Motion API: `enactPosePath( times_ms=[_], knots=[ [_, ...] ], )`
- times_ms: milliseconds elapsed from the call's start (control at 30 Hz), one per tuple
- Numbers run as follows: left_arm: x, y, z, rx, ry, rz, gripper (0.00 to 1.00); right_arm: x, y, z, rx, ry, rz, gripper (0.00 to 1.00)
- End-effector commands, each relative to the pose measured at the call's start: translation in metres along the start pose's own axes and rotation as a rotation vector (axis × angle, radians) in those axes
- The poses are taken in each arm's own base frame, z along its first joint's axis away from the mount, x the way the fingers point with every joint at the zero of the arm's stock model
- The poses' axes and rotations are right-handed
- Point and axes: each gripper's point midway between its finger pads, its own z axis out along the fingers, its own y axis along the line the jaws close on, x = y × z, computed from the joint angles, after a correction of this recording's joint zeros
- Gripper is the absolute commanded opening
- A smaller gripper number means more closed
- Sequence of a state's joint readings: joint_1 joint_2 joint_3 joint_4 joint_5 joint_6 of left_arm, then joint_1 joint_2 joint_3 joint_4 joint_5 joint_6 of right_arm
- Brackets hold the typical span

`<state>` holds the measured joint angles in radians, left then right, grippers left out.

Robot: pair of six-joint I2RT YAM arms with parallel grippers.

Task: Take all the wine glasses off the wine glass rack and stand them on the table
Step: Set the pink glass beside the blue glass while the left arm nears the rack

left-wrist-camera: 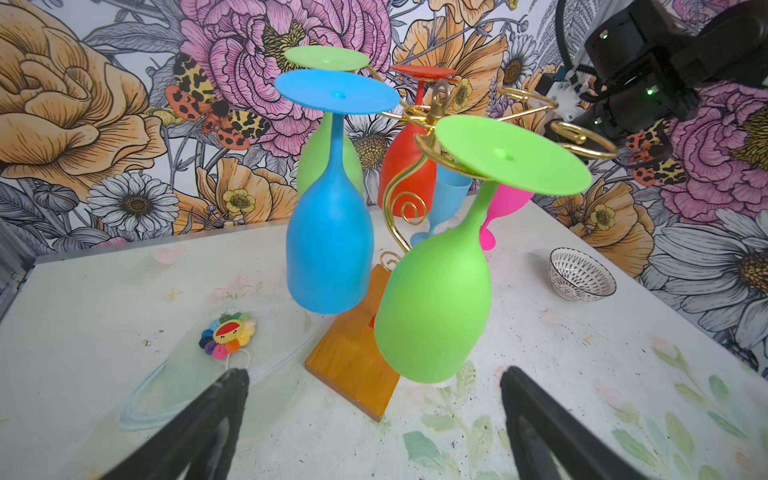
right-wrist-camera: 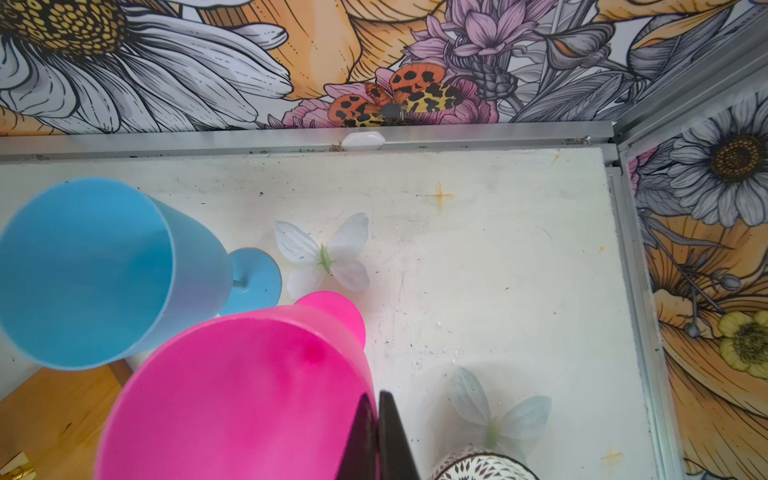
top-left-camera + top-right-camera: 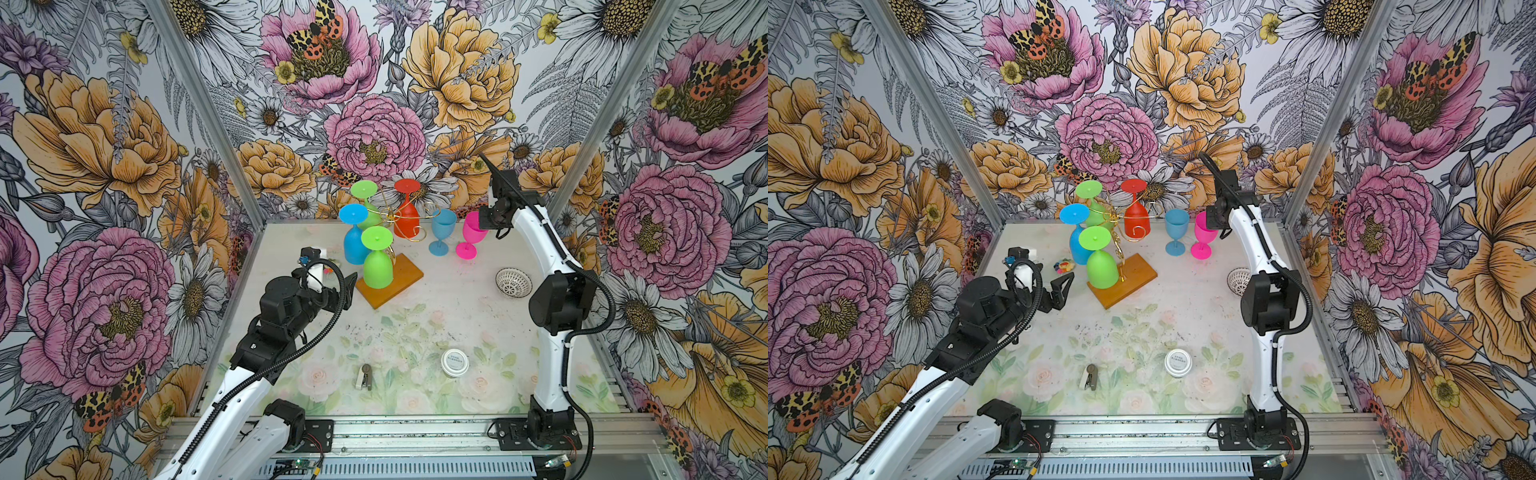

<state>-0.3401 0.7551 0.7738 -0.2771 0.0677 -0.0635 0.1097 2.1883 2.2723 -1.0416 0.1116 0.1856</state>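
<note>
Wine glass (image 1: 432, 307), green, hung foot-up on the near arm of the rack (image 1: 353, 374); left gripper (image 1: 374, 372) spread wide, empty, just short of it.
Handling: close squarely on the body, then slide the foot outward along the wire before lifting, sparing the blue glass (image 1: 328, 249) close beside. Right gripper (image 2: 378, 399) closed at the pink glass (image 2: 232, 395) rim; a pinch cannot be told. Count: glasses six. Four are hung, adding the far green glass (image 3: 363, 189) and red glass (image 3: 406, 216). Two are standing, pink and the pale blue glass (image 3: 442, 226). Rack one.
</note>
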Motion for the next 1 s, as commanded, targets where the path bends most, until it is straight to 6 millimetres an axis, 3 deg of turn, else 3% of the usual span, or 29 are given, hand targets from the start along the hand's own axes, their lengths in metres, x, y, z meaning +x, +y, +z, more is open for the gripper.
enactPosePath(
  times_ms=[0, 133, 967],
  knots=[
    [-0.011, 0.006, 0.000, -0.002, -0.047, -0.042, 0.97, -0.014, 0.000, 0.005, -0.004, -0.038, 0.021, 0.00],
    [-0.013, 0.015, -0.001, -0.028, -0.055, -0.051, 0.97, -0.017, 0.002, 0.015, -0.012, -0.037, 0.025, 0.00],
    [-0.014, 0.014, -0.009, -0.025, -0.079, -0.005, 0.99, -0.017, 0.004, 0.045, -0.005, -0.021, 0.035, 0.00]
  ],
)
